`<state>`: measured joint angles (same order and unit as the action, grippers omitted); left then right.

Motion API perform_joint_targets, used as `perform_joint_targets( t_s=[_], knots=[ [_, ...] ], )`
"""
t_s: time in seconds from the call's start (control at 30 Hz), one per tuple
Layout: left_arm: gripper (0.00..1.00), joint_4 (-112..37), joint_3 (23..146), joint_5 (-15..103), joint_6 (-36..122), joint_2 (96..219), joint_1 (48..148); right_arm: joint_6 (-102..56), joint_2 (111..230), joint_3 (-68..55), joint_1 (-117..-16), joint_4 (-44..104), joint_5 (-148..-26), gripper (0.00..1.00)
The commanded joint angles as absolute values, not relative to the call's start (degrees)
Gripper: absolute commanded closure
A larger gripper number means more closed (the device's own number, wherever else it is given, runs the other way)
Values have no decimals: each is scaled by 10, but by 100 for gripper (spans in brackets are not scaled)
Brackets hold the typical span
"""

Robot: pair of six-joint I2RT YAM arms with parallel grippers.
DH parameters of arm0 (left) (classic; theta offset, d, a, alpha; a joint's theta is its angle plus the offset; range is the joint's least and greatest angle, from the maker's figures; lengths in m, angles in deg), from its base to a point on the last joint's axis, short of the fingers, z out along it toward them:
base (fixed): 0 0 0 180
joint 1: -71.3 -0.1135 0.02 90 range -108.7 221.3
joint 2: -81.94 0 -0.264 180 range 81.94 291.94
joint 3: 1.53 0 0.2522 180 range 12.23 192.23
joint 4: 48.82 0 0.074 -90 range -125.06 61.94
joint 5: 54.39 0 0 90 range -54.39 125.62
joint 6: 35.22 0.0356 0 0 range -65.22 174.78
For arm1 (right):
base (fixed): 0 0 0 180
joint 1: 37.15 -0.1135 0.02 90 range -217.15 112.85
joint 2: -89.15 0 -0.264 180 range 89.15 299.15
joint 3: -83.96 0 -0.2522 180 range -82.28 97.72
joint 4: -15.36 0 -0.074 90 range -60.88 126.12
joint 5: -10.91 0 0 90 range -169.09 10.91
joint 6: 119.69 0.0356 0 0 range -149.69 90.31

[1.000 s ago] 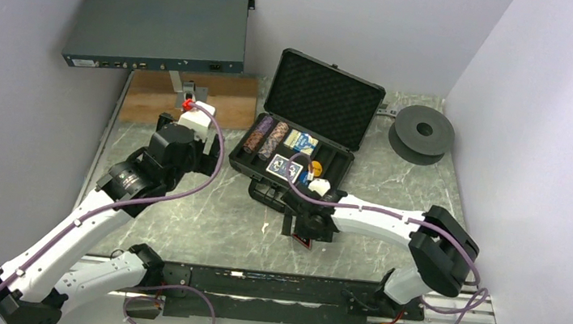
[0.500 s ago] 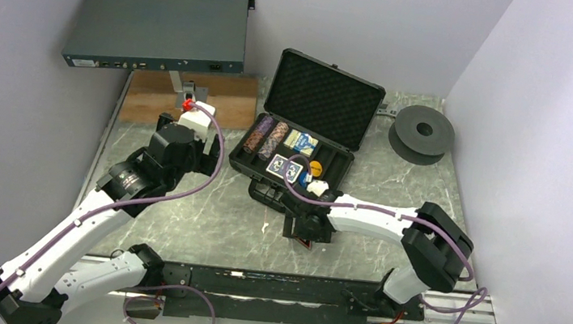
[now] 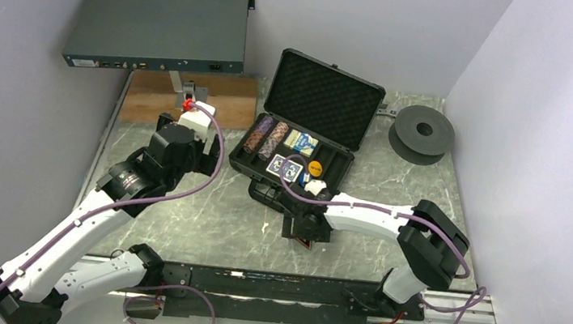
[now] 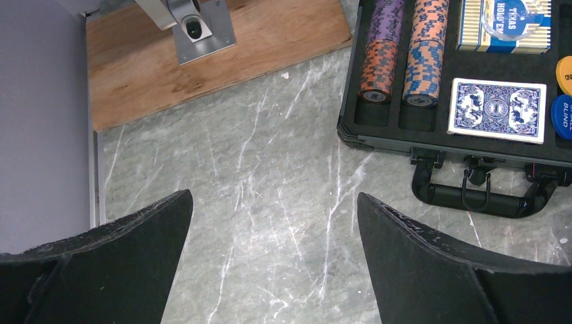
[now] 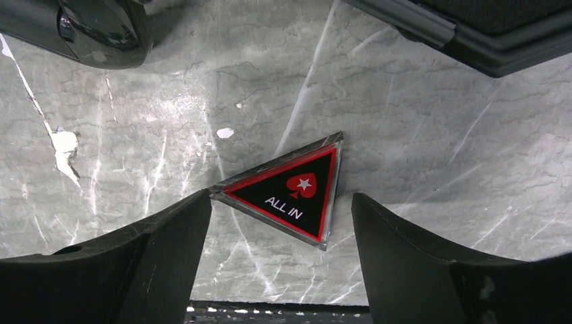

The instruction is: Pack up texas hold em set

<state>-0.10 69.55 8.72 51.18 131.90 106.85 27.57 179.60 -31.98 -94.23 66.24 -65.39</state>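
Note:
The black briefcase (image 3: 293,161) lies open, its foam lid (image 3: 325,97) upright. It holds brown-patterned chip rolls (image 4: 398,61), a blue card deck (image 4: 497,109), a boxed deck (image 4: 504,25), an orange button (image 4: 565,74) and a blue button (image 4: 562,115). The red-triangle "ALL IN" button (image 5: 290,192) lies flat on the marble in front of the case, also seen from above (image 3: 303,243). My right gripper (image 5: 280,223) is open and straddles the triangle; its left fingertip touches the triangle's left corner. My left gripper (image 4: 270,256) is open and empty over bare marble, left of the case handle (image 4: 482,192).
A wooden board (image 4: 202,61) with a metal bracket lies at the back left under the grey rack unit (image 3: 158,29). A dark round spool (image 3: 423,132) sits at the back right. The table's black front rail (image 3: 269,286) runs just in front of the right gripper.
The right arm has shifted slightly left, its gripper staying over the triangle button. The left arm has not moved.

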Motion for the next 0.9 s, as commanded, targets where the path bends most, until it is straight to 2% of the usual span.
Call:
perform_joint_targets(
  t_s=[0.0,0.87],
  knots=[
    [2,-13,693,75,520,1310,1065,284,1813,-307,-944,656,-630,21],
    [2,-15,692,80,521,1294,1065,327,1849,-267,-947,709,-626,30]
  ],
)
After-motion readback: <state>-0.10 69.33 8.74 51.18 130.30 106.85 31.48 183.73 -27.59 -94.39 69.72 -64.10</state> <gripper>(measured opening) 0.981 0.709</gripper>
